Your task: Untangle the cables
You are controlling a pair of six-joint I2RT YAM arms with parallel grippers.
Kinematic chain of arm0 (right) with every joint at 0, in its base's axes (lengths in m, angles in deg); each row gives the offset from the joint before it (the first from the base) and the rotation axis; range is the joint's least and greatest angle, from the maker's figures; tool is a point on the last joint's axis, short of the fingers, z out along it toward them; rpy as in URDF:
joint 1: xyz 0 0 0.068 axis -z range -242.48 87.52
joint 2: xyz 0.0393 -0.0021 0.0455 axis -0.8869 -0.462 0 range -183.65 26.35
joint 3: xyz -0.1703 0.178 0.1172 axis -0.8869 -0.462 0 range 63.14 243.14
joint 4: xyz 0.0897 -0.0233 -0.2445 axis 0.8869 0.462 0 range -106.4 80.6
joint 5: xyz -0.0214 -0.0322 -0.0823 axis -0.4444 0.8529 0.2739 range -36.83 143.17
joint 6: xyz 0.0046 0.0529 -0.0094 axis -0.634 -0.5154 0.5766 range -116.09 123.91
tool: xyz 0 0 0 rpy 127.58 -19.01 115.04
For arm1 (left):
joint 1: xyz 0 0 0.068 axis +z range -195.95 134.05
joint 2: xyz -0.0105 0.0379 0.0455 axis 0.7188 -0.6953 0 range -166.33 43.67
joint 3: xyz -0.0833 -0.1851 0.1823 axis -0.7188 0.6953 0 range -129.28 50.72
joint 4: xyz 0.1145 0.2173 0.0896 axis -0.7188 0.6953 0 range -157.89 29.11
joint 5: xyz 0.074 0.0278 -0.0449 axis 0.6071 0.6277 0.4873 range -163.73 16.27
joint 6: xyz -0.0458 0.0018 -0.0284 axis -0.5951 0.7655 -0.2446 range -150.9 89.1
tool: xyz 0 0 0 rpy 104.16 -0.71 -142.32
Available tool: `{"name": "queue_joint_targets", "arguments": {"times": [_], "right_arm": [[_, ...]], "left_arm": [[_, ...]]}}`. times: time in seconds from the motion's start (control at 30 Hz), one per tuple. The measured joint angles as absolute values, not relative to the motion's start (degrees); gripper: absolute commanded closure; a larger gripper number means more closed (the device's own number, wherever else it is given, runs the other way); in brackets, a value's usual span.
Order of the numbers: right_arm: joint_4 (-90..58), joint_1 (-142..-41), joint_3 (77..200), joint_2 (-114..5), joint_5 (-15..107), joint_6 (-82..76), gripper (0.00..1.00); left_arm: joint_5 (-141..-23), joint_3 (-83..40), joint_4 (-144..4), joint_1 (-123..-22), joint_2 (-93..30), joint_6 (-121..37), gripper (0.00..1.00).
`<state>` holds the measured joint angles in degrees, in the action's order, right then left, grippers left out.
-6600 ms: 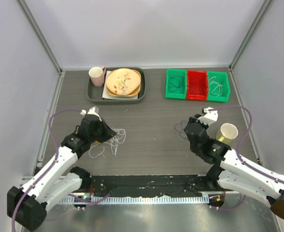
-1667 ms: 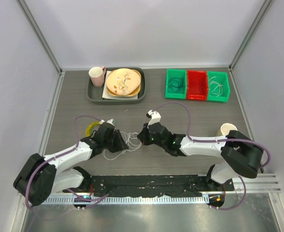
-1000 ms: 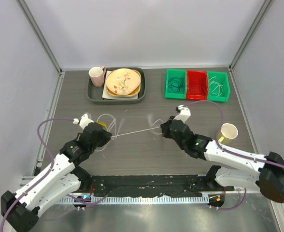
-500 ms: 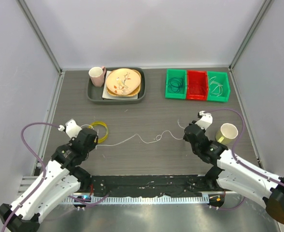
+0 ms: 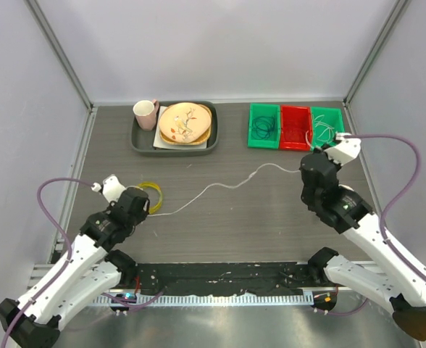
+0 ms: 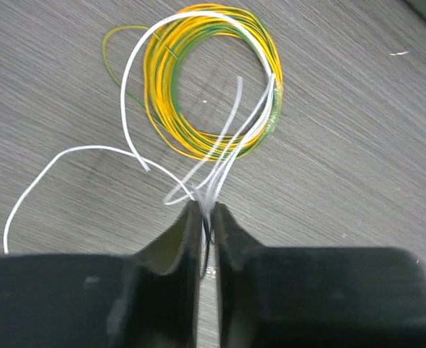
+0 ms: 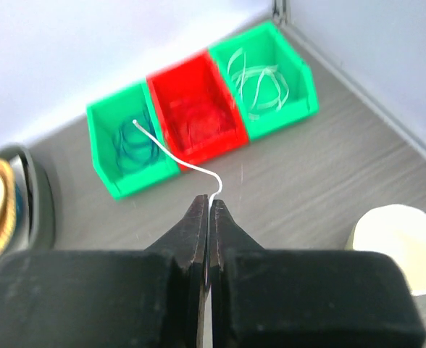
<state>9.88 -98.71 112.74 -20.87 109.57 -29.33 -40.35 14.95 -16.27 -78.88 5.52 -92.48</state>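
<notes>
1 high rear camera overlooks the whole table [image 5: 242,225]; 2 close wrist cameras look past their jaws onto it.

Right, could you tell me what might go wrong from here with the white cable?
Near the left gripper, the white cable loops across the yellow-green wire coil, so pulling may drag the coil along or snag on it. The right gripper pinches the cable close to its free end, so it could slip out under tension.

No writing is legible on anything here.
</notes>
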Motion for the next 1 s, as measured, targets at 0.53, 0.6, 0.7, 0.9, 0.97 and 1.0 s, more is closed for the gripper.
{"name": "queue_joint_targets", "arguments": {"times": [0.53, 0.6, 0.7, 0.9, 0.97, 1.0], "right_arm": [[-1.77, -98.51, 131.17, -20.54, 84.59, -6.99, 0.99], [-2.71, -98.51, 134.32, -21.81, 78.95, -6.31, 0.99], [-4.22, -98.51, 139.24, -24.19, 69.31, -6.07, 0.99], [-4.67, -98.51, 142.78, -27.42, 61.35, -8.78, 0.99], [-4.54, -98.51, 142.86, -28.32, 61.18, -10.18, 0.99], [-4.41, -98.51, 142.86, -28.76, 61.29, -11.1, 0.99]], "left_arm": [[-64.78, 16.04, -34.39, -78.95, 1.36, -81.16, 0.0], [-69.61, 15.73, -37.89, -79.45, -0.47, -79.21, 0.0], [-73.55, 13.39, -41.91, -83.71, -5.52, -76.11, 0.0], [-75.34, 6.9, -53.36, -97.98, -17.98, -68.7, 0.0], [-75.54, 6.53, -57.17, -100.26, -20.12, -67.5, 0.0], [-75.78, 6.51, -59.57, -101.2, -21.26, -67.21, 0.0]]}}
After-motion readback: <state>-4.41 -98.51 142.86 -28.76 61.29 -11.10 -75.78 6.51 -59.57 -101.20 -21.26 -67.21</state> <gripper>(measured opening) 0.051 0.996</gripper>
